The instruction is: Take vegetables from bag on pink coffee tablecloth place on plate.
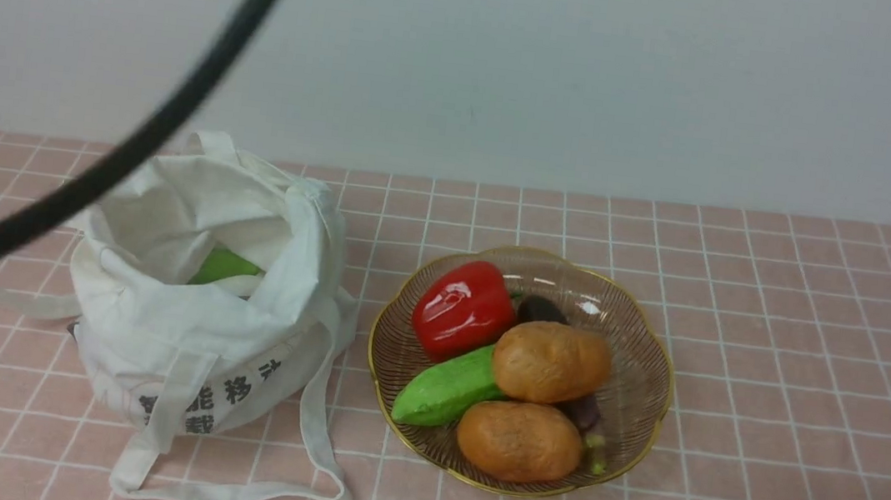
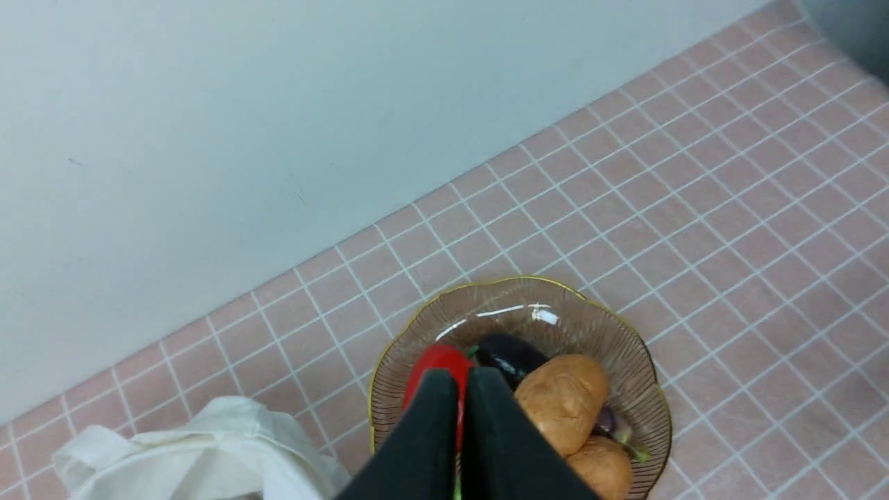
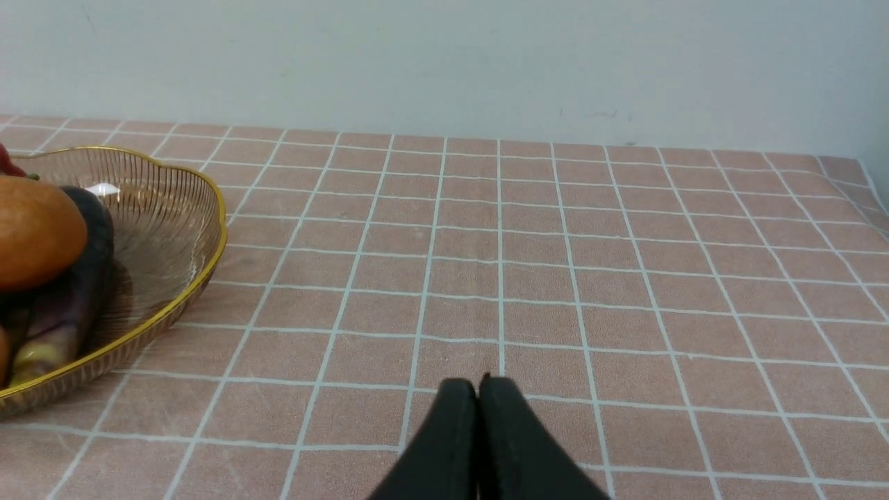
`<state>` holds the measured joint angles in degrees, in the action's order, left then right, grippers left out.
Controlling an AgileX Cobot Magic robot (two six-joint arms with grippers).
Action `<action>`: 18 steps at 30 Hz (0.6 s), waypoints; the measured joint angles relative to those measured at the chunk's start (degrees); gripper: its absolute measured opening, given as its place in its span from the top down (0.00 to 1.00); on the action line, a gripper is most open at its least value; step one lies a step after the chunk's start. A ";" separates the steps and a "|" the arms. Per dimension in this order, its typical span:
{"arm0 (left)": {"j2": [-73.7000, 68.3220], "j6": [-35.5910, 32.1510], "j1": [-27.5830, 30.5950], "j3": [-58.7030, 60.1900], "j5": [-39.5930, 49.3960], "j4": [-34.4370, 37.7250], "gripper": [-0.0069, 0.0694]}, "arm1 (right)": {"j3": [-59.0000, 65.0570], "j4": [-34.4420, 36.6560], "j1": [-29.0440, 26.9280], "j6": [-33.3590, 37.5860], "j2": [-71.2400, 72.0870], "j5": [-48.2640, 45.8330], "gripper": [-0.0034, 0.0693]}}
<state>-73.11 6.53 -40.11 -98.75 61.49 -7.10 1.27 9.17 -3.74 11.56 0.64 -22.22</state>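
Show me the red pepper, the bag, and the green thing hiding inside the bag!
Red pepper (image 1: 462,309): front view, on its shiny middle.
Bag (image 1: 152,317): front view, on its front side.
Green vegetable (image 1: 224,265): front view, on the part peeking out.

Showed a dusty pink tablecloth (image 1: 788,339) crossed by thin white lines into small squares, lying flat and smooth across the whole surface. Bore on its left part a slouched white cloth tote bag (image 1: 152,317), mouth open upward, black Chinese characters on the near side, with long flat straps (image 1: 320,429) trailing down onto the cloth toward the near edge. Carried just to the right of that, near one strap, a shallow brownish ribbed glass plate (image 1: 637,372) with a wavy gold rim.
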 joint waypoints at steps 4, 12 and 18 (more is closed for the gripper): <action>10.13 0.11 0.00 11.79 -7.76 0.25 0.92 | 0.00 0.00 0.00 0.14 0.00 0.00 0.97; 25.25 0.11 0.00 30.16 -11.37 0.69 0.92 | 0.00 0.00 0.00 0.14 0.00 0.00 0.97; 32.66 0.07 0.00 34.48 -11.37 1.35 0.92 | 0.00 0.00 0.00 0.19 0.00 0.00 0.97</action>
<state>-40.45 6.60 -40.11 -64.27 50.12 -5.75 1.27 9.17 -3.74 11.75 0.64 -22.22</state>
